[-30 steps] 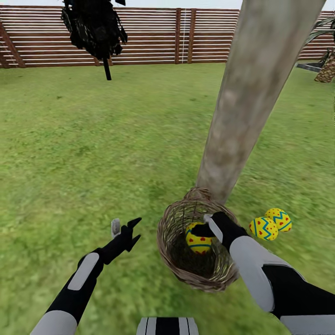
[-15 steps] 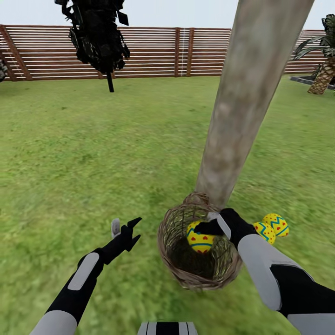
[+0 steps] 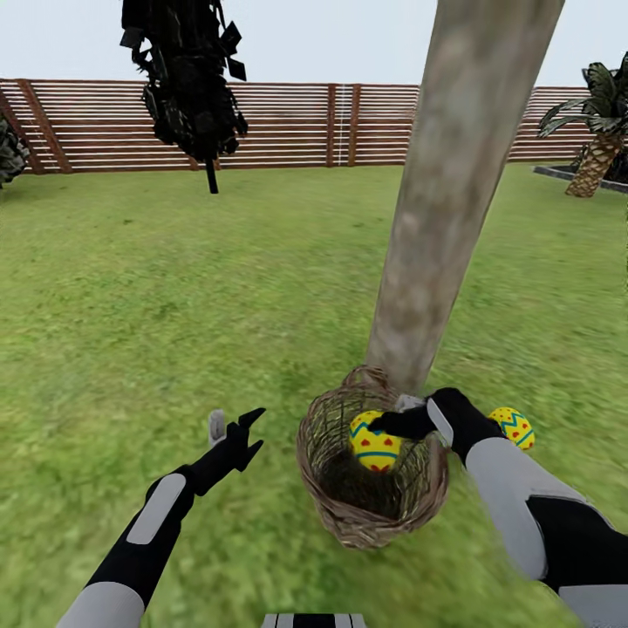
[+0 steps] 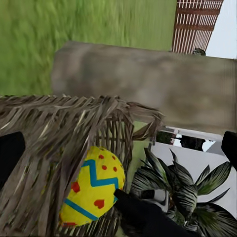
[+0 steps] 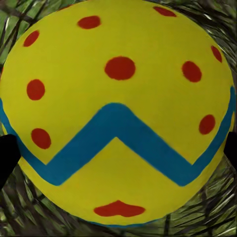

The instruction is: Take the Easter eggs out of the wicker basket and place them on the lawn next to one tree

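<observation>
The wicker basket point(image 3: 349, 515) lies on the lawn point(image 3: 174, 288) at the foot of the thick pale tree point(image 3: 445, 201). My right gripper point(image 3: 394, 425) is shut on a yellow Easter egg point(image 3: 375, 443) with a blue zigzag, held at the level of the basket's rim. That egg point(image 5: 118, 113) sits close between the fingers in the right wrist view, and the left wrist view has it point(image 4: 94, 187) beside the basket wall point(image 4: 44, 128). Another egg point(image 3: 516, 427) rests on the grass right of the trunk, partly behind my right wrist. Left of the basket my left gripper point(image 3: 237, 429) stands open.
A brown slatted fence point(image 3: 349, 122) closes the far side of the garden. A thin dark-leaved tree point(image 3: 187, 78) stands at the back left, a palm point(image 3: 602, 139) at the back right, a bush point(image 3: 9, 153) at the left edge. Open grass stretches left of the trunk.
The head camera has tilted up. My right gripper has kept the egg at about rim height. My right arm now covers one of the two eggs on the grass.
</observation>
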